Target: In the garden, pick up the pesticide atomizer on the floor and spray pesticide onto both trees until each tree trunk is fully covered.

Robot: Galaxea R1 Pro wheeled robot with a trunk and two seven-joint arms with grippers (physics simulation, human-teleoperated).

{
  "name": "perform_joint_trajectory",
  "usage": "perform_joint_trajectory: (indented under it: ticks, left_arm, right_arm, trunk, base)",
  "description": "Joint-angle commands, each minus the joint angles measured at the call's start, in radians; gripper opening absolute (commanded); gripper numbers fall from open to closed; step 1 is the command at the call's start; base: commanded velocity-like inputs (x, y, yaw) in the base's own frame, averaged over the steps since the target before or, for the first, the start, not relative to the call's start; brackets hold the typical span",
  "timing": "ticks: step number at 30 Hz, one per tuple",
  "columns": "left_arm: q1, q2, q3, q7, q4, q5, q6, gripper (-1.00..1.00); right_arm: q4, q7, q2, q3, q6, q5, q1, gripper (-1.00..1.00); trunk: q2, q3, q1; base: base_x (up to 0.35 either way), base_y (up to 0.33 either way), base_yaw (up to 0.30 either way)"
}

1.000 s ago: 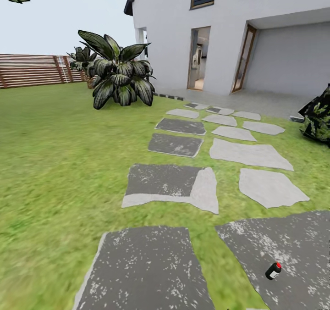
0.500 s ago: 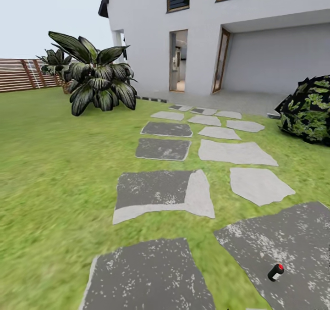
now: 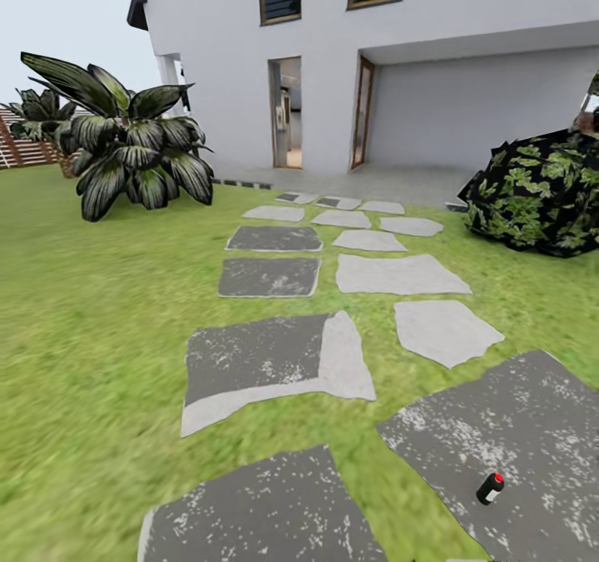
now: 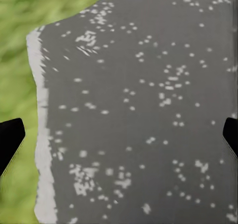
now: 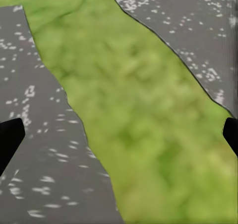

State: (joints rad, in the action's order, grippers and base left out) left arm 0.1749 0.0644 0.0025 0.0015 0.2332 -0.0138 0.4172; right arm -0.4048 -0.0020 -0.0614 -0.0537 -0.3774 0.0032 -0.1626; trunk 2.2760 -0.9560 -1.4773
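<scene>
On the paving slab (image 3: 532,429) ahead-right the atomizer (image 3: 490,488) is standing; approach squarely, both jaws gaping wide, empty.

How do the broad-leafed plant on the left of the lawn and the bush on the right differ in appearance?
The broad-leafed plant has long, dark, pale-striped leaves fanning upward and outward; the bush forms a low rounded mound of small, mottled bright-green and black leaves. The plant stands in full view, while the bush is cut off by the picture's edge. Both sit on grass beside the house.

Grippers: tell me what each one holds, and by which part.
Nothing is held. The left gripper is open over a paving stone; the right gripper is open over grass.
</scene>
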Motion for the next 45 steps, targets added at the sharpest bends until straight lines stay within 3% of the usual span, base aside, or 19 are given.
perform_joint_trajectory:
  ticks: [1, 45]
  left_arm:
    - [0.0, 0.0, 0.0, 0.0, 0.0, 0.0, 0.0, 1.0]
    - [0.0, 0.0, -0.001, 0.0, 0.0, 0.0, 0.0, 1.0]
  right_arm:
    - [0.0, 0.0, 0.0, 0.0, 0.0, 0.0, 0.0, 1.0]
    - [0.0, 0.001, 0.0, 0.0, 0.0, 0.0, 0.0, 1.0]
  trunk:
    - [0.0, 0.0, 0.0]
    - [0.0, 0.019, 0.0]
  base:
    - [0.113, 0.092, -0.256]
    - [0.033, 0.022, -0.256]
